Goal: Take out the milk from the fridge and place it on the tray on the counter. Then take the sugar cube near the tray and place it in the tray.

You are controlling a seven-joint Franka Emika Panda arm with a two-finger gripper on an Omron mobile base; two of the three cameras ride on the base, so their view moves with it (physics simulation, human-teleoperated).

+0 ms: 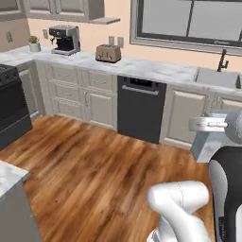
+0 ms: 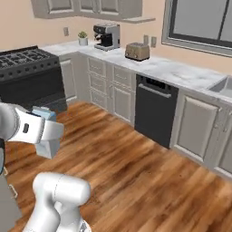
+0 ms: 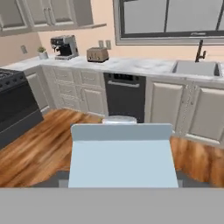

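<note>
The milk (image 3: 121,159), a pale blue-grey carton with a gabled top, sits between my fingers and takes up the lower middle of the hand view. From the base views the milk (image 1: 206,144) (image 2: 45,136) hangs in the air over the wood floor, with my gripper (image 1: 208,126) (image 2: 47,131) shut on it. A white marble corner of a counter (image 1: 8,175) shows at the lower left of the left base view. The fridge, the tray and the sugar cube are out of view.
Ahead runs a wall counter (image 1: 142,68) with a black dishwasher (image 1: 141,108), a toaster (image 1: 108,53), a coffee machine (image 1: 64,39) and a sink (image 3: 194,68). A black stove (image 2: 29,74) stands to the left. Open wood floor (image 1: 94,170) lies between.
</note>
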